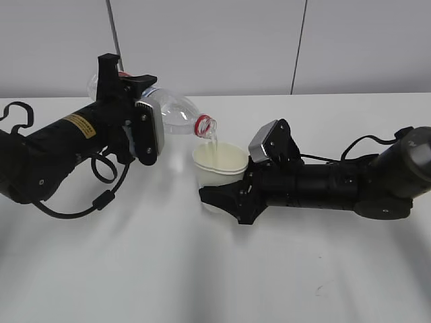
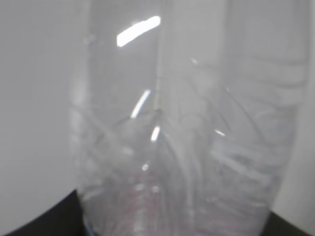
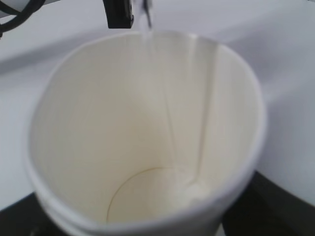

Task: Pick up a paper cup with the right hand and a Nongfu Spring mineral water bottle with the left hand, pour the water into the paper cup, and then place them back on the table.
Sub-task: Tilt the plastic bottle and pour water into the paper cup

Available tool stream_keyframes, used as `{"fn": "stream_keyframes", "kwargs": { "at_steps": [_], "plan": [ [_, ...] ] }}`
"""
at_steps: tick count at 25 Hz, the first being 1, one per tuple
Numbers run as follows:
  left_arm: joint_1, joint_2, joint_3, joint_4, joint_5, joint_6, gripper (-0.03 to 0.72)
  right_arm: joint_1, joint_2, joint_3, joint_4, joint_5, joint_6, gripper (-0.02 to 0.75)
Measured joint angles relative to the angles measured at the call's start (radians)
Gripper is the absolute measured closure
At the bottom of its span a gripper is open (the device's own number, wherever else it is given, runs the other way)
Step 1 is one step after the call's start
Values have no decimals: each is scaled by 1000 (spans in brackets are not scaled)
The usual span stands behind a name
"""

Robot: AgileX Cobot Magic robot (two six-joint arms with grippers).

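Pouring is underway, I judge: nearest me at centre, my right hand (image 1: 225, 200) grips the paper cup (image 1: 219, 166), squeezed slightly oval and held just off the table (image 1: 202, 269). At the cup's ten o'clock, my left hand (image 1: 138, 111) clamps the Nongfu Spring mineral water bottle (image 1: 176, 113), tipped mouth-down over the rim. A thin stream of water (image 1: 213, 140) falls inside; the right wrist view shows only a little pooled. Both pickups look done; finishing the pour and setting both down remain.

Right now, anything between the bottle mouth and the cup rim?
Only a thin stream of water, falling from the Nongfu Spring mineral water bottle into the paper cup. The exterior view shows it; otherwise the gap is bare.
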State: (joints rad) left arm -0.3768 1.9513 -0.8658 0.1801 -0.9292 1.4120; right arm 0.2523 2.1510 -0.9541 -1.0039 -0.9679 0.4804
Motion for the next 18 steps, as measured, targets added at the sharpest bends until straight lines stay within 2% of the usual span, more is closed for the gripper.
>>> {"fn": "stream_keyframes", "kwargs": {
  "at_steps": [18],
  "plan": [
    [0,0,0,-19,0,42,329,0,0,0,0,7,0,231]
  ]
}}
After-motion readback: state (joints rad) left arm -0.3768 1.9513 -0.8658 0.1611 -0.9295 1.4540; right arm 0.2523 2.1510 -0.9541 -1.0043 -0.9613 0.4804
